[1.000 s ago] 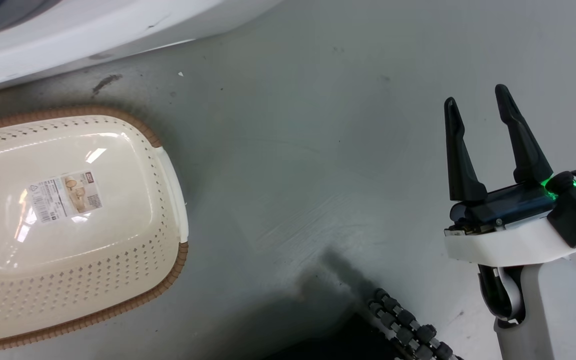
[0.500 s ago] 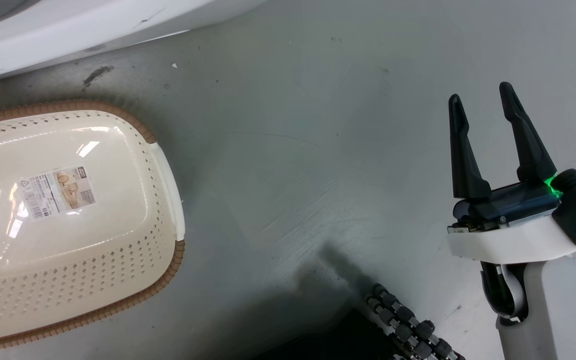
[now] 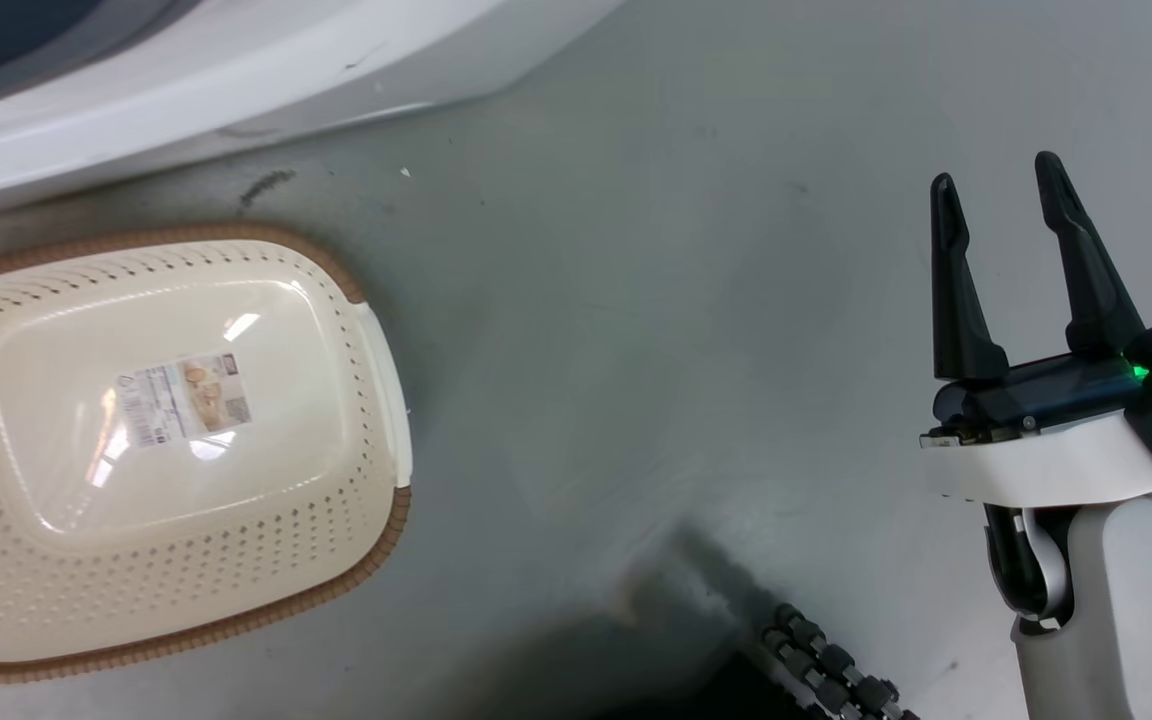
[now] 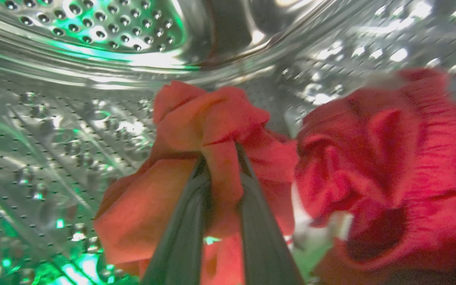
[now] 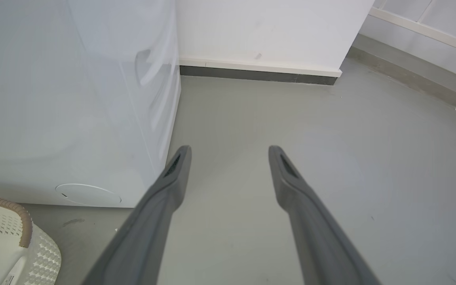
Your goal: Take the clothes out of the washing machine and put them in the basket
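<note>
Inside the washing machine's steel drum [image 4: 73, 130], my left gripper [image 4: 222, 152] is shut on a fold of the red clothes [image 4: 196, 122]. More red fabric [image 4: 390, 170] lies bunched to the right of it. The washing machine [image 3: 236, 70] runs along the top left of the head view, and its white side [image 5: 73, 99] stands at the left of the right wrist view. The cream basket [image 3: 166, 440] sits on the floor below it with only a paper label on its base. My right gripper [image 3: 1001, 185] hangs open over bare floor at the right, well clear of the basket rim [image 5: 12, 211].
Grey floor [image 3: 636, 300] spreads between the basket and my right arm. A dark ribbed cable [image 3: 826, 665] lies at the bottom edge. In the right wrist view a white wall with a dark skirting [image 5: 259, 75] closes the far side.
The head view has shifted, so basket and machine now sit lower and further right in it. My right gripper stays open in about the same pose.
</note>
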`<state>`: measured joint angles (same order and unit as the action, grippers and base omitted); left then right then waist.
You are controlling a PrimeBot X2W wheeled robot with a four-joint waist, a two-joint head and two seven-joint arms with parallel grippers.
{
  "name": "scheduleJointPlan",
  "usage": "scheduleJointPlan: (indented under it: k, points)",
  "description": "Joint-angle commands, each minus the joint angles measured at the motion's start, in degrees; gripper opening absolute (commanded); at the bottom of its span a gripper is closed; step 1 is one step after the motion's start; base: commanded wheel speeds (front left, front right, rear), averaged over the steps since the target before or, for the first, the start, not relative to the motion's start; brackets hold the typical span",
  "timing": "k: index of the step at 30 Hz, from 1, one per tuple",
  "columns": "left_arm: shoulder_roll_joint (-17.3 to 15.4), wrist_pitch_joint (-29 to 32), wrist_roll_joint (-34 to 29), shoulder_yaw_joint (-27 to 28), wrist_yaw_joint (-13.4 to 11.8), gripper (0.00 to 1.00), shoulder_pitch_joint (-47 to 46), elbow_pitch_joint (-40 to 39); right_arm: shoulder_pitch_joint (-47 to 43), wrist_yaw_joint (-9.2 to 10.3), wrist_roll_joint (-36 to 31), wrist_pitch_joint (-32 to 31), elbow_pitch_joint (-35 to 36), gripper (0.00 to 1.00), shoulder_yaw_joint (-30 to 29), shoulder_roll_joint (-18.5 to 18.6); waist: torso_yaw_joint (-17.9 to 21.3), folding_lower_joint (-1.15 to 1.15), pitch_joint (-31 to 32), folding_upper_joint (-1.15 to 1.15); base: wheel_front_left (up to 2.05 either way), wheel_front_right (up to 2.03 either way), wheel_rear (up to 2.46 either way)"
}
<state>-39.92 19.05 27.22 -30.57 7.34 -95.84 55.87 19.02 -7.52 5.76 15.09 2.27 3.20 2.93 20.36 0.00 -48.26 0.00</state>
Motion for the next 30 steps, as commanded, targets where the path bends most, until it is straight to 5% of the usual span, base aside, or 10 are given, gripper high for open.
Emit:
scheduleJointPlan:
  k: [1, 20, 30]
  points:
    - [1.6, -2.6, 1.4, 0.9, -0.2, 0.0, 1.7, 0.7, 1.0, 0.06, -0.5, 0.1, -0.2, 1.0, -0.3, -0.1, -1.2, 0.0, 2.1, 0.0, 0.0, 0.0, 0.0]
    - [13.0, -30.2, 6.7, 0.9, -0.2, 0.0, 26.9, 1.8, -3.9, 0.06, -7.1, 0.1, -3.1, 1.0, -4.1, -0.1, -9.9, 0.0, 19.9, 0.0, 0.0, 0.0, 0.0]
    - [15.3, -34.3, 5.2, 3.0, -3.8, 0.0, 41.6, -9.8, -7.8, 0.06, -8.6, 0.1, -4.9, 1.0, -4.8, -0.1, -13.6, 0.0, 28.3, 0.0, 0.0, 0.0, 0.0]
